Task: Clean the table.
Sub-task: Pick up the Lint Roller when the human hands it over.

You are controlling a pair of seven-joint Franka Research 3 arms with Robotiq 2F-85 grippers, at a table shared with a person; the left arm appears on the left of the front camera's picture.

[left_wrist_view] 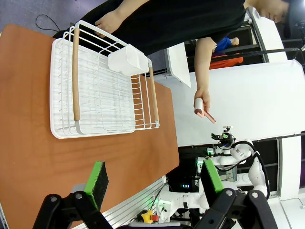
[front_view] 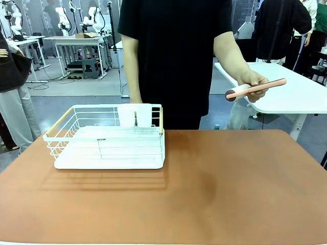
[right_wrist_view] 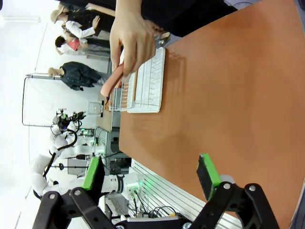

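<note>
Front view. Operator: I'm seeing the table [front_view: 230, 194] stretching under and right of the white wire rack [front_view: 110, 148]; farther right, a person's hand [front_view: 253, 80] is holding out a pink-handled roller [front_view: 268, 84].
Desk: Grippers?
Operator: Both the left gripper [left_wrist_view: 155, 180] and right gripper [right_wrist_view: 148, 175] are gaping wide, gripping nothing. I'm planning a square grasp on its handle.

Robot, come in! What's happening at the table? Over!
Left tool open, right tool open, both empty. White rack on table, left side. Person's hand holds pink roller beyond far edge.
</note>
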